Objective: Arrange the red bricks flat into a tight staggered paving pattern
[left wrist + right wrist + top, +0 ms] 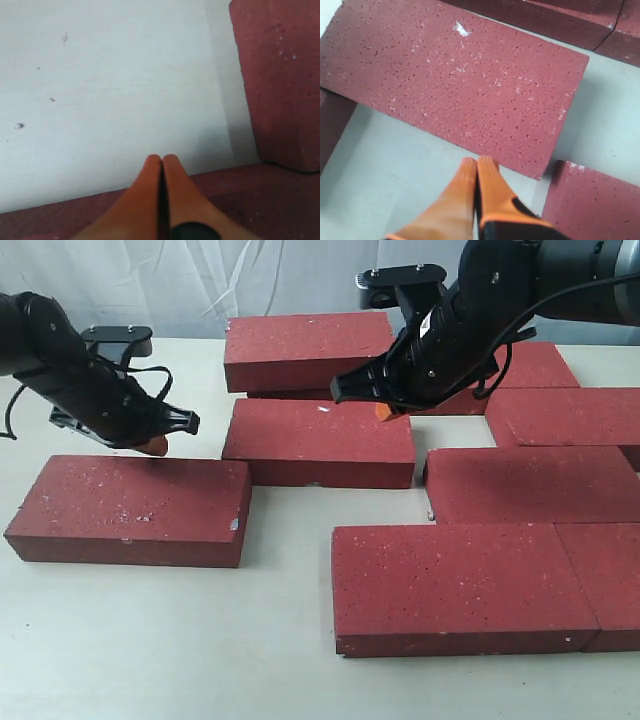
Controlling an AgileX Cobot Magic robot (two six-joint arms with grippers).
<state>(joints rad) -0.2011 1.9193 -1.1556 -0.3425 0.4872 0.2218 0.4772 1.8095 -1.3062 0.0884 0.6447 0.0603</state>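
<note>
Exterior view: left end effector (155,445) pinched together above edge of lone red brick (130,508); right end effector (385,412) likewise together at edge of middle red brick (318,440).

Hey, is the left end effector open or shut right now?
Shut. In the left wrist view the left end effector shows its two orange fingers pressed together, with nothing held between them.

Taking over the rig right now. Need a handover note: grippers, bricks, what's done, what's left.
Left gripper: shut, empty, at the far edge of the lone left brick.
Right gripper: shut, empty, by a corner of the middle brick.
Done: right-side bricks lie flat in staggered rows, with no gaps between rows.
Left: bring in the lone and middle bricks; back brick seems stacked on another.
</note>
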